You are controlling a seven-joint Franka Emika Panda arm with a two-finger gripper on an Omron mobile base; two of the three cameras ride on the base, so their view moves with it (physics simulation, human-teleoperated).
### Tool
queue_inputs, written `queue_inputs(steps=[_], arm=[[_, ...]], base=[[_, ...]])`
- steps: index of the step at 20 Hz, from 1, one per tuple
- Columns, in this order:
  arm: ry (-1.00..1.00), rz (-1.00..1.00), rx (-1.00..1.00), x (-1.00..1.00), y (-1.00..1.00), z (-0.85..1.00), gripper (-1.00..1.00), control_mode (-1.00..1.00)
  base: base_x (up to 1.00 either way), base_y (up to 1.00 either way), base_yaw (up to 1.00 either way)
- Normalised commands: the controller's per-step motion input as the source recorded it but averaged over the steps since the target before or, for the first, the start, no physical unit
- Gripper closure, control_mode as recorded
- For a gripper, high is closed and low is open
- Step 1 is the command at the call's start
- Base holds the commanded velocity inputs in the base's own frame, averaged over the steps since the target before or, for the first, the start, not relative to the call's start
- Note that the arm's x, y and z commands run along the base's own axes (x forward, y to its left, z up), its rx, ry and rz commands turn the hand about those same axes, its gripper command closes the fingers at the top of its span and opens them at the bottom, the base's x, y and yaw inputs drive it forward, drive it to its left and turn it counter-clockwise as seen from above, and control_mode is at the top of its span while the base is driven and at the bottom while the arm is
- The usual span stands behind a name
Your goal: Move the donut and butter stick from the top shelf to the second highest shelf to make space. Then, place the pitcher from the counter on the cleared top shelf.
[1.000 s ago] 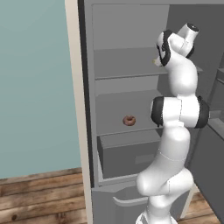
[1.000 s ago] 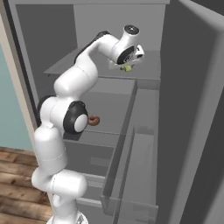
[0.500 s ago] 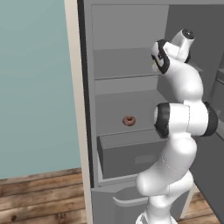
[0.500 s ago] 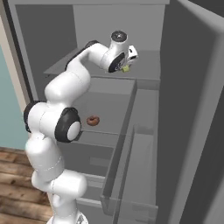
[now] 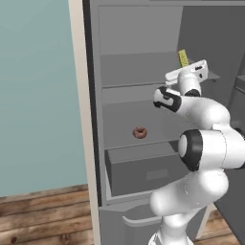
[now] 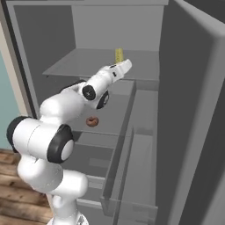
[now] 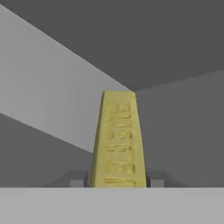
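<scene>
Step in hand, as judged: carrying the butter stick (image 7: 118, 140) off the top shelf (image 6: 74, 66) toward the second highest shelf (image 5: 119, 122), where the donut (image 5: 139, 133) already lies. Fingers (image 7: 77, 180) are clamped on the butter stick: in the hand view a grey tip presses each side of the bar's lower end, at roughly 8 and 4 o'clock of it, and the bar runs straight out from between them toward 12 o'clock, embossed face to the camera. In the left base view the gripper (image 5: 187, 67) sits at the front of the top shelf with the yellow bar poking up at about 11 o'clock from the hand; the right base view shows the same, bar end above the wrist. To do this well: draw the bar clear of the top shelf's front edge before lowering, keep the grip steady since only the bar's end is held, then go in under the top shelf and set it down beside the donut, not touching it. Pitcher stage not yet begun.
</scene>
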Motion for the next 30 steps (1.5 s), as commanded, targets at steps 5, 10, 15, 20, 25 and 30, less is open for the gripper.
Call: queue_inputs(steps=[5, 10, 15, 20, 25, 30], arm=[[0.29, 0.14, 0.02, -1.0, 0.15, 0.66, 1.0, -1.0], [0.44, 0.2, 0.01, -0.86, 0.19, 0.84, 1.0, -1.0], [0.51, 0.23, 0.0, -0.83, 0.32, 0.87, 1.0, -1.0], [0.47, 0.19, 0.0, -0.91, 0.38, 0.1, 1.0, -1.0], [0.43, 0.11, -0.05, -0.79, 0.11, -0.8, 1.0, -1.0], [0.23, 0.06, -0.04, -0.78, 0.0, -1.0, 1.0, -1.0]], base=[[0.0, 0.0, 0.0], [0.0, 0.0, 0.0], [0.0, 0.0, 0.0], [0.0, 0.0, 0.0], [0.0, 0.0, 0.0], [0.0, 0.0, 0.0]])
